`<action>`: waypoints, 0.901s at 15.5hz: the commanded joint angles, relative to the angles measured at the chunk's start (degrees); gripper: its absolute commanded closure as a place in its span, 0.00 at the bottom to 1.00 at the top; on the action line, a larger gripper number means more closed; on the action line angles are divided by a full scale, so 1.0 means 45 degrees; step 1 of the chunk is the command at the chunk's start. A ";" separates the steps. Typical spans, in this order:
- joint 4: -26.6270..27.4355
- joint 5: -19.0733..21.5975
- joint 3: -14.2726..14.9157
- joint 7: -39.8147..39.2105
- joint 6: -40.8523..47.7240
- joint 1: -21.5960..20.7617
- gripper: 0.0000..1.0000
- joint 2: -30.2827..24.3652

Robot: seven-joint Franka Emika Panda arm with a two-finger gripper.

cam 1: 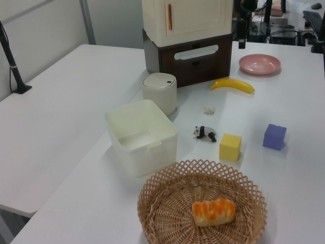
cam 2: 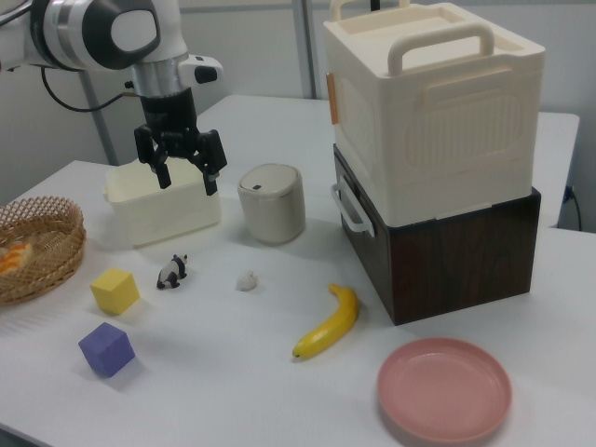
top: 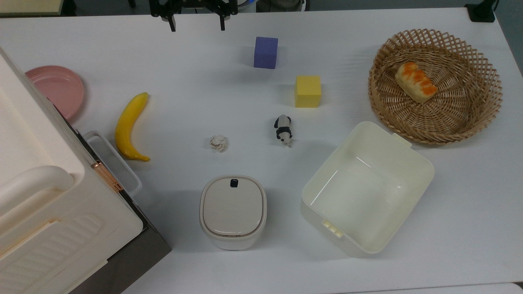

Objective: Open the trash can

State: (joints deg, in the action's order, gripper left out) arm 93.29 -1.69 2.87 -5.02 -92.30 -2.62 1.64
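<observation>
The trash can [top: 233, 210] is a small white rounded bin near the table's front edge in the top view. Its beige-grey lid lies flat and closed, with the small black button [top: 234, 183] at the rim. The trash can [cam 1: 159, 91] stands beside the dark cabinet in the left view, and in the right view the trash can [cam 2: 271, 203] sits mid-table. My gripper [top: 197, 25] hangs open and empty at the far edge of the table, well away from the bin. In the right view the gripper [cam 2: 186, 179] is up in the air to the can's left.
A crumpled paper ball [top: 218, 143] and a toy panda [top: 283, 130] lie just beyond the bin. A lidless cream tub [top: 427, 165], a wicker basket [top: 496, 81] with bread, a yellow cube [top: 307, 91], a purple cube [top: 265, 52], a banana [top: 130, 124], a pink plate [top: 55, 87] and a big cream box [top: 41, 196] surround it.
</observation>
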 commanded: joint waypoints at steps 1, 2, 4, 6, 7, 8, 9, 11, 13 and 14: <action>-0.0279 -0.0191 0.0027 -0.0017 0.0973 -0.0081 0.00 -0.0032; -0.0262 -0.0191 0.0027 -0.0016 0.0961 -0.0081 0.00 -0.0013; -0.0262 -0.0191 0.0027 -0.0016 0.0981 -0.0100 0.00 -0.0032; -0.0262 -0.0171 0.0027 -0.0016 0.0981 -0.0120 0.00 -0.0032; -0.0243 -0.0191 0.0008 -0.0016 0.0961 -0.0120 0.00 -0.0032; -0.0242 -0.0171 0.0008 -0.0016 0.0942 -0.0120 0.00 -0.0013; -0.0242 -0.0171 0.0008 -0.0016 0.0922 -0.0120 0.00 -0.0012; -0.0242 -0.0191 0.0008 -0.0016 0.0922 -0.0139 0.00 -0.0012; -0.0242 -0.0191 0.0008 0.0003 0.0903 -0.0275 0.00 -0.0012; -0.0223 -0.0191 0.0008 0.0003 0.0883 -0.0296 0.00 -0.0012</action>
State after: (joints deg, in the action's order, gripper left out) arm 92.98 -1.69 2.85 -5.02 -89.61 -2.76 1.63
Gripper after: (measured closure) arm 0.000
